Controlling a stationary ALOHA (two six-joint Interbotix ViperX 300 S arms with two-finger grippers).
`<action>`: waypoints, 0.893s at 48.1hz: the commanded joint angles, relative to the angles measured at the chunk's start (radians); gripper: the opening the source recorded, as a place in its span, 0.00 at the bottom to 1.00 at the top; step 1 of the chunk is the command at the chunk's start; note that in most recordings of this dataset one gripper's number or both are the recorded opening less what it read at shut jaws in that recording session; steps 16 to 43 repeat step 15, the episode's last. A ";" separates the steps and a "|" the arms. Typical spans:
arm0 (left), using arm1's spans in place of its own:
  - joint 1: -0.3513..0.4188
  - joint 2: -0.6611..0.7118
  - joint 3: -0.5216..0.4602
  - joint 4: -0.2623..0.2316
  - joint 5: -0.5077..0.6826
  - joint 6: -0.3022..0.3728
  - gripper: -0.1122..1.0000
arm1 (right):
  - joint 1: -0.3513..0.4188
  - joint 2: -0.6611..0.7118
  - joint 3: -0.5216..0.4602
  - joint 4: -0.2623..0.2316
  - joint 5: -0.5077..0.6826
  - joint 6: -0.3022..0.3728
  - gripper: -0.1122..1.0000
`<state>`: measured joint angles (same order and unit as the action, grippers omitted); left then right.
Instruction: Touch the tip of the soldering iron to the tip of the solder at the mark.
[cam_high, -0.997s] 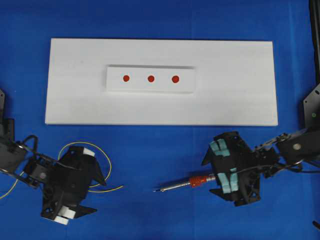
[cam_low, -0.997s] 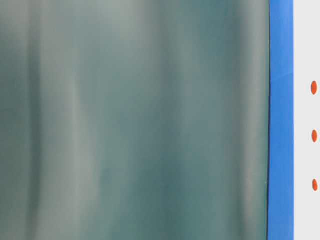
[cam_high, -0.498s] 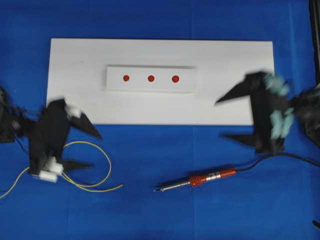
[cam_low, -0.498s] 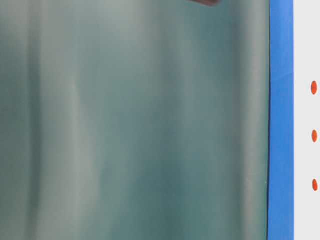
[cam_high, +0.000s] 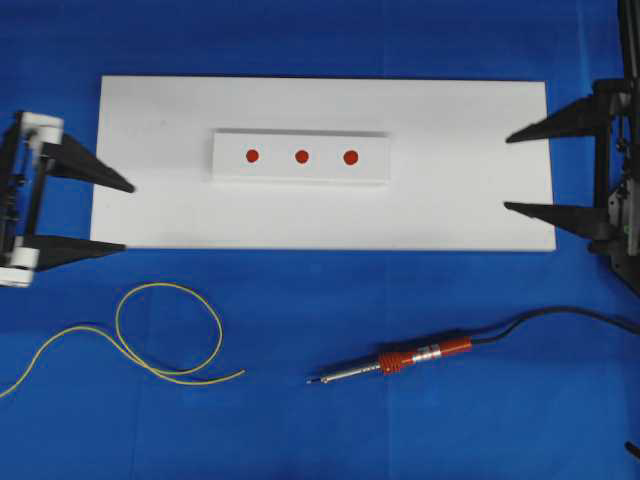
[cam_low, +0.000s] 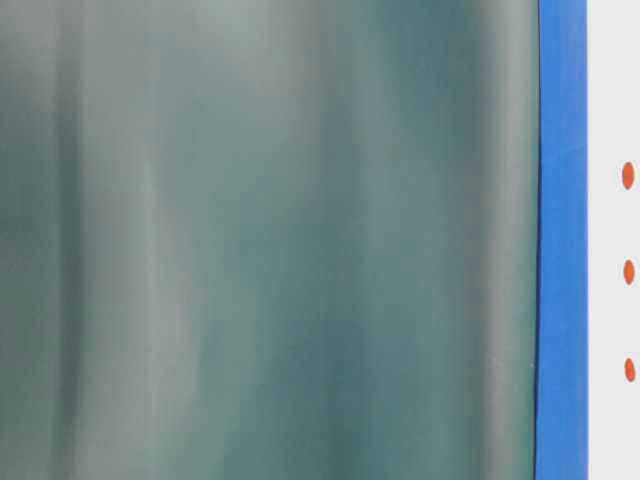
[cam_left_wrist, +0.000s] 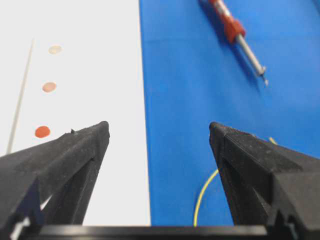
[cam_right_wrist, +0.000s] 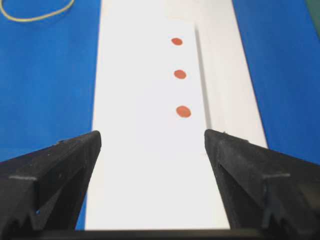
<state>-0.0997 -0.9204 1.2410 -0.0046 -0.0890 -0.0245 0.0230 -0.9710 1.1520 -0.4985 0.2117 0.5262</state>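
Up top, from the overhead view, the left gripper (cam_high: 125, 216) sits at the left edge of the white board (cam_high: 470, 150), its two dark fingers (cam_high: 95, 169) spread wide and holding nothing. Opposite, the right gripper (cam_high: 506, 172) sits at the board's right edge, fingers (cam_high: 545, 126) likewise spread wide and empty. Between them on the board lies a raised white strip (cam_high: 300, 178) carrying three red marks (cam_high: 302, 157) in a row. Below the board, on the blue cloth (cam_high: 320, 420), the solder (cam_high: 170, 335) lies in a loose yellow loop at lower left, one end trailing off the left edge. Well apart from it, to the right, the soldering iron (cam_high: 395, 361) lies flat, dark tip pointing left toward the solder, orange-red handle to the right, black cord (cam_high: 560, 315) running off toward the right edge. Neither tool is touched by either gripper.

Over to the table-level view: mostly a blurred grey-green surface filling the picture, with a blue band (cam_low: 562, 240) and three red marks (cam_low: 628, 272) at the far right. No gripper shows.

Now the left wrist view: both fingers (cam_left_wrist: 65, 155) spread wide, empty, straddling the board's edge. The soldering iron (cam_left_wrist: 239, 40) lies at upper right, a bit of solder (cam_left_wrist: 202, 197) curving just beside the right-hand finger.

Finally the right wrist view: fingers (cam_right_wrist: 55, 160) spread wide over the board, the marks (cam_right_wrist: 180, 74) ahead, solder (cam_right_wrist: 37, 15) at top left.
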 joint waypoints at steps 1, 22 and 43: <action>0.003 -0.058 0.025 0.003 -0.003 0.002 0.78 | -0.011 -0.018 0.012 -0.003 -0.029 0.006 0.81; 0.043 -0.163 0.100 0.003 0.041 0.003 0.78 | -0.063 0.002 0.064 0.002 -0.060 0.009 0.81; 0.043 -0.163 0.100 0.003 0.041 0.003 0.78 | -0.063 0.002 0.064 0.002 -0.060 0.009 0.81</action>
